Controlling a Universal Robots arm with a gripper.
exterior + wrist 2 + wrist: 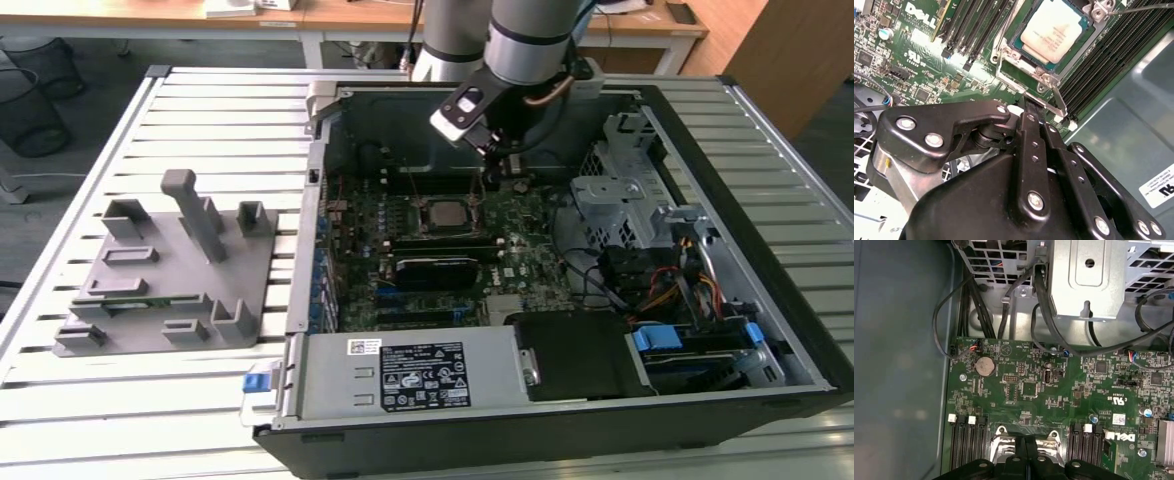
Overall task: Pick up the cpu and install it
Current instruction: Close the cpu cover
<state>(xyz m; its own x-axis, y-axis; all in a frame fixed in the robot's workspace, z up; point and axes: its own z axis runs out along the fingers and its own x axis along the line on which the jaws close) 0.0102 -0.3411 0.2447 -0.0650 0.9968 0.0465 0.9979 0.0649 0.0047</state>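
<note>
The cpu [1054, 30], a silver-topped square chip, lies flat in the motherboard socket [1009, 52], inside the socket's metal frame. In the exterior view the cpu [441, 215] sits mid-board in the open computer case. My gripper [497, 182] hangs just beyond the socket's far edge, on the exterior view's right of the chip. Its black fingers [1030, 131] are pressed together, tips low over the frame's edge beside a thin metal lever [1058, 102]. In the first wrist view the shut fingertips [1026, 446] rest over the socket frame [999, 437]. Nothing shows between them.
The open computer case [314, 200] lies on a slatted table. Memory slots [1114, 60] flank the socket. A metal drive cage [621, 195] and cables [667, 290] stand on the exterior view's right. A grey plastic fixture tray [160, 270] sits on the table at the exterior view's left.
</note>
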